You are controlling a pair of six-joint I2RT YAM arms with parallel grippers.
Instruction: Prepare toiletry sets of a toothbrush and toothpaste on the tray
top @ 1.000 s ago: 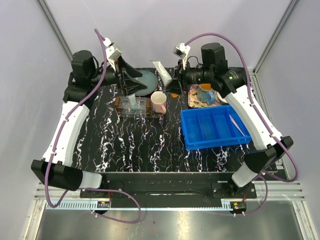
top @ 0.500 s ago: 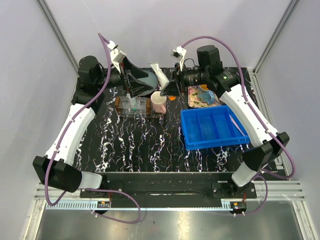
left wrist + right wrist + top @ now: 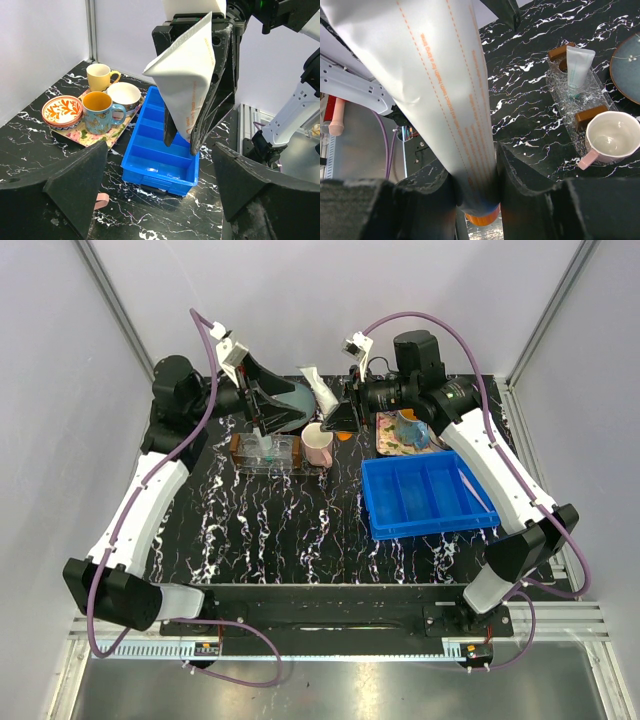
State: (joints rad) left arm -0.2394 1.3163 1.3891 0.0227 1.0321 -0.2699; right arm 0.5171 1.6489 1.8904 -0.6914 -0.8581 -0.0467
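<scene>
I count two toothpaste tubes (image 3: 445, 90), three mugs (image 3: 100, 112), two bowls (image 3: 62, 110); one each: toothbrush (image 3: 476, 488), clear tray (image 3: 597, 95), patterned tray (image 3: 97, 138), blue bin (image 3: 155, 175), plate (image 3: 627, 65).

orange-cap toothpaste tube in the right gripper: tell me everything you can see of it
The orange-capped toothpaste tube looks like soft white plastic, with orange dashed lines and small orange print along it. The right gripper clamps it near the neck, and its orange cap pokes out past the pads. The flat crimped end points away. It is held tilted above the table, touching nothing else.
</scene>
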